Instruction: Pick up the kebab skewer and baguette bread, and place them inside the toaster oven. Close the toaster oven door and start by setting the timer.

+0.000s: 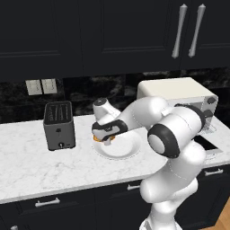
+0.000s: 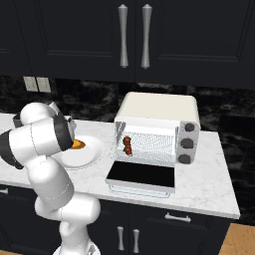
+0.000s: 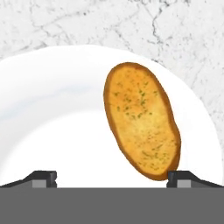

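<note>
Showing the baguette bread (image 3: 142,120) flat on a white plate (image 3: 52,109), its long axis running slantwise between the fully spread, empty claw (image 3: 111,177); no writing legible.

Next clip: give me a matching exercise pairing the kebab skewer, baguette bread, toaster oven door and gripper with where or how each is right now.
Things:
1. kebab skewer
2. baguette bread
3. toaster oven door
4. gripper

States:
A. lying on the white plate
B. folded down open
C. on the wire rack inside the toaster oven
D. open, above the plate

Pairs: 1-C, 2-A, 3-B, 4-D
</note>
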You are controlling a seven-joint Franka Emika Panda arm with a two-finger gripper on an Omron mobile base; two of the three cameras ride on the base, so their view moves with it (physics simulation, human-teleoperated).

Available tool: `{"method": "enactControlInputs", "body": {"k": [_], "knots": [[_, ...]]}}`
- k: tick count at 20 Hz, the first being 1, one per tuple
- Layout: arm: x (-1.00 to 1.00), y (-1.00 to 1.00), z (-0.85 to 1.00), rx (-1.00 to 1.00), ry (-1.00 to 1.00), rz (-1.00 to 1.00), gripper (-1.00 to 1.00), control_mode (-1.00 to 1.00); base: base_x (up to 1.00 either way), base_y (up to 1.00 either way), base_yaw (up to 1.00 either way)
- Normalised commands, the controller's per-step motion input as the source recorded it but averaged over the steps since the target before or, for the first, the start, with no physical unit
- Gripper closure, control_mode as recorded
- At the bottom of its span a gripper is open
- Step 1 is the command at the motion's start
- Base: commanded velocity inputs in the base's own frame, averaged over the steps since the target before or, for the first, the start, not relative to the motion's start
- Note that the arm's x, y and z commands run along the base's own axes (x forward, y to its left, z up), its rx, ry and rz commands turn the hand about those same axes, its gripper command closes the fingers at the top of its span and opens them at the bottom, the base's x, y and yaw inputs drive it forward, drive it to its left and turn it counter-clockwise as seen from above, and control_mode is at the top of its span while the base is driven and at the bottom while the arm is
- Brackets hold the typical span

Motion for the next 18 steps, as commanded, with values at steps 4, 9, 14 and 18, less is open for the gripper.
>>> {"method": "enactControlInputs", "body": {"k": [4, 9, 14, 18], "knots": [[0.19, 0.03, -0.11, 0.0, 0.0, 0.0, -1.0, -1.0, 0.0, 0.0, 0.0], [0.14, 0.0, -0.05, 0.0, 0.0, 0.01, -1.0, -1.0, 0.0, 0.0, 0.0], [0.1, 0.0, -0.14, 0.0, 0.0, 0.0, -1.0, -1.0, 0.0, 0.0, 0.0], [0.06, 0.0, -0.13, 0.0, 0.0, 0.01, -1.0, -1.0, 0.0, 0.0, 0.0]]}}
